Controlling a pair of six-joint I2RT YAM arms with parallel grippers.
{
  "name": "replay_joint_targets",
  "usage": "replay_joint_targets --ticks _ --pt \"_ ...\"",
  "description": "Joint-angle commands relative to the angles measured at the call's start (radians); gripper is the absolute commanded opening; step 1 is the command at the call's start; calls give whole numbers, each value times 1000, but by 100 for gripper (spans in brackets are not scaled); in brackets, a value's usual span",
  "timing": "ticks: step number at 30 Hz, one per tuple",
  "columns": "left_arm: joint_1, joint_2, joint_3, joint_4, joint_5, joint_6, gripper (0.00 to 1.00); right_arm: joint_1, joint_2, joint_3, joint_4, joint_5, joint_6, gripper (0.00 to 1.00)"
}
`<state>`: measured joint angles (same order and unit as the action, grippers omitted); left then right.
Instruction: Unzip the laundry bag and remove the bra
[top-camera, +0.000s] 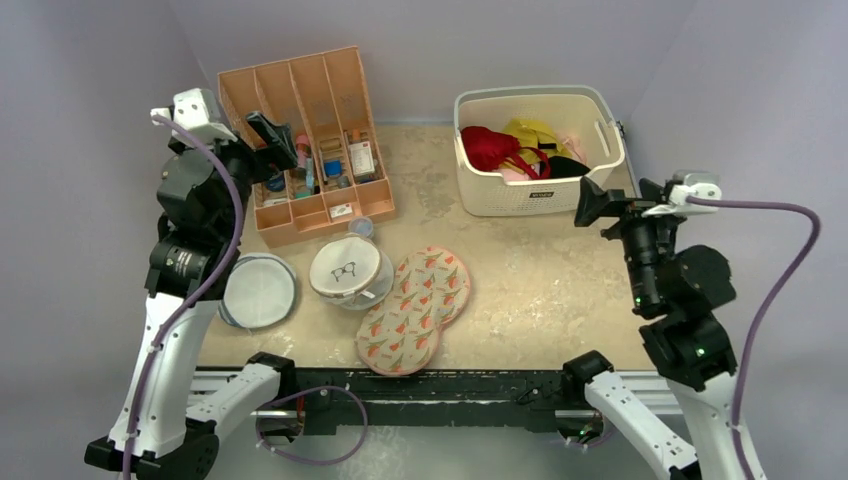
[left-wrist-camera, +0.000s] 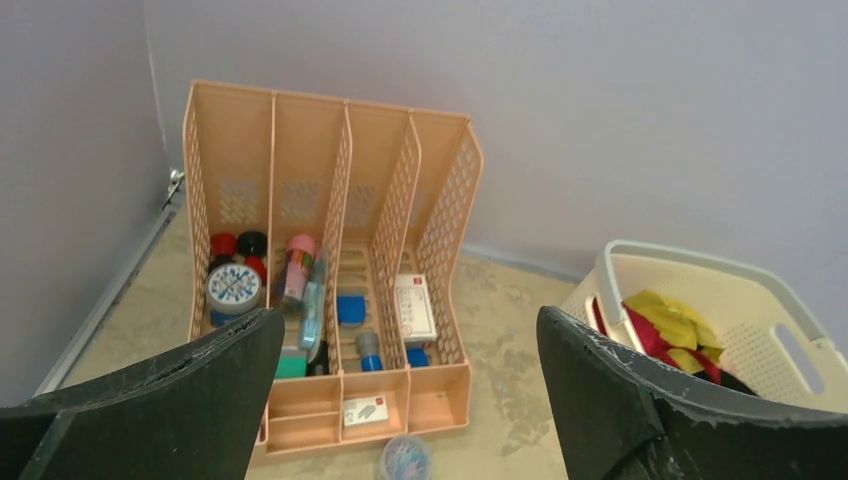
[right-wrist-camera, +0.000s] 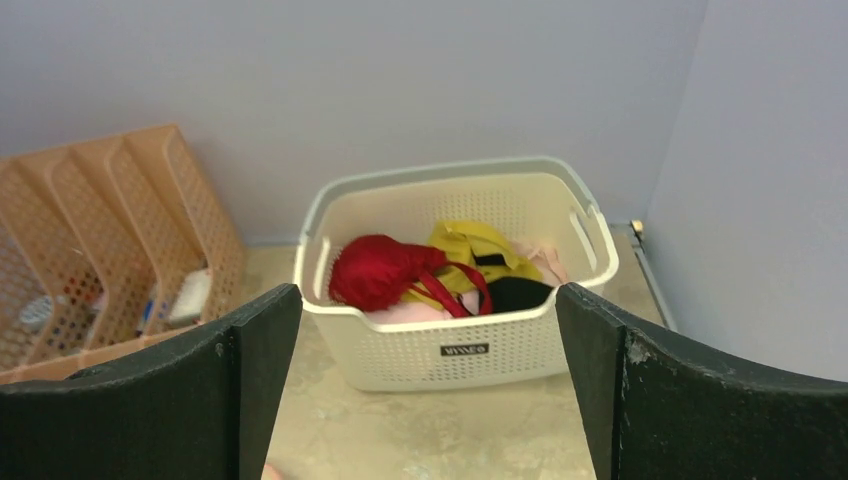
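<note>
the flat, peanut-shaped cream fabric laundry bag with red-orange flower print (top-camera: 413, 310) lies on the beige counter (top-camera: 540, 290) near its front edge, just right of a round white mesh bag with a glasses drawing (top-camera: 348, 270). the left pincer (top-camera: 272, 135) hangs wide open and empty by the peach slotted plastic organiser (top-camera: 300, 90). the right pincer (top-camera: 597, 203), equally open and empty, hangs near the cream perforated basket (top-camera: 500, 200).

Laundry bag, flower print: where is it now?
In the top view the laundry bag lies flat near the front edge of the table, left of centre, just right of the round mesh bag with the glasses drawing.
</note>
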<state>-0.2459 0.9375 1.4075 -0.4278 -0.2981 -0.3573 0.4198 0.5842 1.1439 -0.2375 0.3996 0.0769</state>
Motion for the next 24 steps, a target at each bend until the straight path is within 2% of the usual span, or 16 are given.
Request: replay_joint_targets --ticks 1,9,14,18,24 --pt "22 -16 -78 98 34 -18 97 -85 4 -104 131 -68 50 100" --pt "60 -2 -243 219 139 -64 98 -256 35 -323 217 -155 220 100" --pt "80 32 -303 295 247 -105 99 -337 121 -441 320 -369 300 100" --pt "90 77 -328 356 337 -138 99 -380 228 -523 485 -640 336 100" --pt "65 161 -324 395 430 -177 100 -383 396 -610 678 -863 417 100"
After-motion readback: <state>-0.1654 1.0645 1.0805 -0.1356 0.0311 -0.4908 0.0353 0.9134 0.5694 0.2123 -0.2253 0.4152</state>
